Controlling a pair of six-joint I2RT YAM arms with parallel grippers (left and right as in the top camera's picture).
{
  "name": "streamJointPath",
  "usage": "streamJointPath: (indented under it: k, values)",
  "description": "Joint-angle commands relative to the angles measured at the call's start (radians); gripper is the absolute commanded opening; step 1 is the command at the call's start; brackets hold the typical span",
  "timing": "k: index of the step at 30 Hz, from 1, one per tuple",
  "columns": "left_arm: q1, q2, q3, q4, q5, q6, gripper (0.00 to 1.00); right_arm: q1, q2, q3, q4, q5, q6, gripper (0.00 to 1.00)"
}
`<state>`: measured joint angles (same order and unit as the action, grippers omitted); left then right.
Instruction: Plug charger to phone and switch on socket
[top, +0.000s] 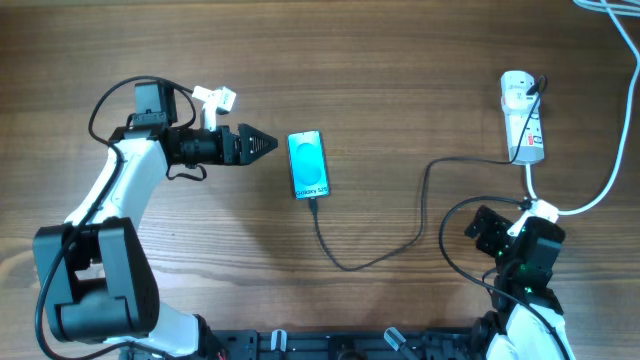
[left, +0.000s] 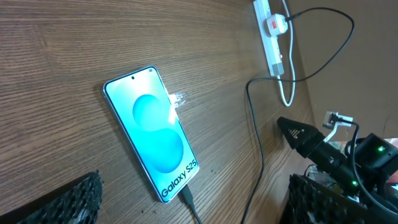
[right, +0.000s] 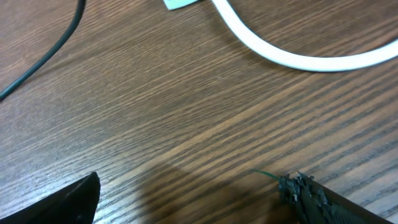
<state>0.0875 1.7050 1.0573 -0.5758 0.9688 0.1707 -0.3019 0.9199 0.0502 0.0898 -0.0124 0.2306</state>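
The phone (top: 308, 165) lies face up mid-table, its teal screen lit (left: 152, 134). The charger's thin black cable (top: 352, 265) loops from the socket to the phone, and its dark connector (left: 187, 198) sits in the phone's bottom edge. At the far right lies the white socket (top: 521, 115), also seen from the left wrist (left: 272, 30), with a plug in it. My left gripper (top: 268, 143) is open just left of the phone, with nothing between its fingers (left: 73, 200). My right gripper (top: 486, 233) is open over bare wood (right: 186, 196), short of the socket.
A thick white lead (top: 598, 195) runs from the socket's near end and curves off to the right edge; it crosses the right wrist view (right: 292, 57). The black cable (right: 53, 46) passes to the left of the right gripper. The table is dark wood grain.
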Motion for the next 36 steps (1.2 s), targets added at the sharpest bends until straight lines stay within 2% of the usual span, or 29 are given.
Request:
streamJointPath:
  k: [1,9,15,36]
  values:
    - [0.001,-0.008,-0.001,0.001,0.005,0.002,1.00,0.004,-0.002,-0.046,-0.084,-0.097,0.005,1.00]
    - [0.001,-0.008,-0.001,0.001,0.005,0.002,1.00,0.004,-0.085,-0.046,-0.084,-0.106,-0.004,1.00]
    - [0.001,-0.008,-0.001,0.001,0.005,0.002,1.00,0.004,-0.117,-0.046,-0.075,-0.203,-0.122,1.00]
    - [0.001,-0.008,-0.001,0.001,0.005,0.002,1.00,0.004,-0.496,-0.046,-0.067,-0.315,-0.097,1.00]
